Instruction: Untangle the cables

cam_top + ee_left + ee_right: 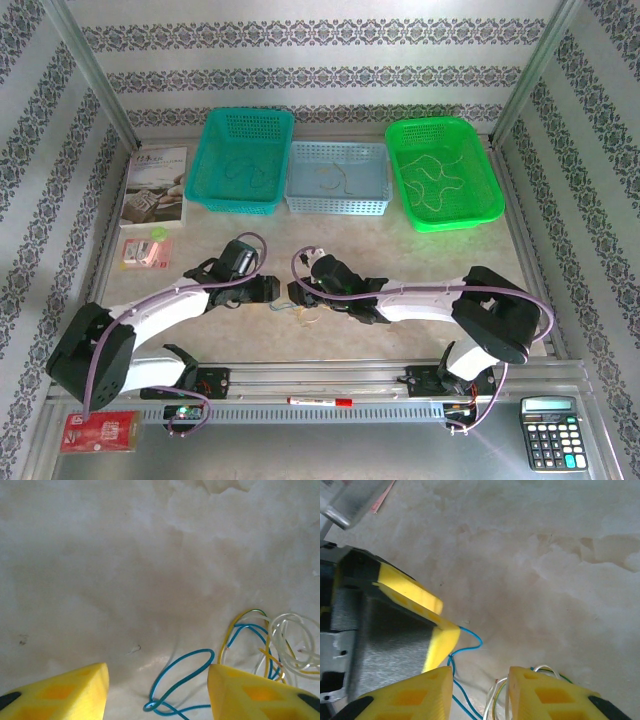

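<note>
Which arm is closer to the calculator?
Right. The right arm bends just behind the calculator, slightly toward the middle, with its base close beside it. The left arm sits at the opposite end of the near edge.

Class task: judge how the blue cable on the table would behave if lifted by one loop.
Probably floppy: the blue cable is thin and lies in loose curls. Likely very light, sliding easily on the smooth table. It may drag the tangle along, since it runs into those white and yellow loops.
</note>
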`<state>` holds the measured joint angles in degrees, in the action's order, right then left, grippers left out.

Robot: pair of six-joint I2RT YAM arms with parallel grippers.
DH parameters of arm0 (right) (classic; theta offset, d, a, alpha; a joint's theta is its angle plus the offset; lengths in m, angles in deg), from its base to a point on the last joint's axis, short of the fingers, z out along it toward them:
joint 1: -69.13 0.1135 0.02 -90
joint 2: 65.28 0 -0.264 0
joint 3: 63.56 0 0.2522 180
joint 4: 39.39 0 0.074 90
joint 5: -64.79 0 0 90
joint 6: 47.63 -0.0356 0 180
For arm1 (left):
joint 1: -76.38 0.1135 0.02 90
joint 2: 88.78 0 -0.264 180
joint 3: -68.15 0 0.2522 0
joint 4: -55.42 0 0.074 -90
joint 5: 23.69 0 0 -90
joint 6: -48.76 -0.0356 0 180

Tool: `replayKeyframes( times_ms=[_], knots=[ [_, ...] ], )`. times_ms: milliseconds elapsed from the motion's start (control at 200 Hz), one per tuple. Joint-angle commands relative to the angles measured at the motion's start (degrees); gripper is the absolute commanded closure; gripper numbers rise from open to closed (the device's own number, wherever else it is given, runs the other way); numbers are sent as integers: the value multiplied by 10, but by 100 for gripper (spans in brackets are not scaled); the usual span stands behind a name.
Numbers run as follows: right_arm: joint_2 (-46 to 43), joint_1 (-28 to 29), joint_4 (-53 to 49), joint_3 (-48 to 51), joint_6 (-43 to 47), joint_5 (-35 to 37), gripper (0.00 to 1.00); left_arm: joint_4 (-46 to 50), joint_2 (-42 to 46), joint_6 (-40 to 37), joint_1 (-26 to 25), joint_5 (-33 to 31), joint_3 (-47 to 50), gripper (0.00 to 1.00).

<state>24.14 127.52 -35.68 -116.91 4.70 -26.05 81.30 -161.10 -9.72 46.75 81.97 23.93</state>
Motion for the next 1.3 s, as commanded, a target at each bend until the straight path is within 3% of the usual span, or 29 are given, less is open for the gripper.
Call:
replayKeyframes(
  times_ms=[0, 110, 245, 380, 615, 974, 1294],
  knots=[
    [7, 7, 19, 9, -7, 10, 64, -34, -21, -15, -12, 0, -13, 50],
    [9, 7, 21, 17, -4, 18, 64, -38, -39, -16, -19, 0, -21, 61],
    [16, 7, 26, 31, 4, 31, 64, -35, -31, -11, -25, 1, -31, 84],
    [29, 5, 36, 43, 8, 48, 64, -12, 8, -7, -26, 2, -53, 100],
    [63, -7, 63, 68, -11, 65, 66, 15, 89, 13, -26, 24, -106, 100],
    [54, -12, 65, 85, -22, 69, 66, -88, 185, 101, -26, 48, -95, 100],
    [-28, -28, 26, 80, -13, 44, 55, -114, 198, 121, -26, 54, -89, 100]
  ],
)
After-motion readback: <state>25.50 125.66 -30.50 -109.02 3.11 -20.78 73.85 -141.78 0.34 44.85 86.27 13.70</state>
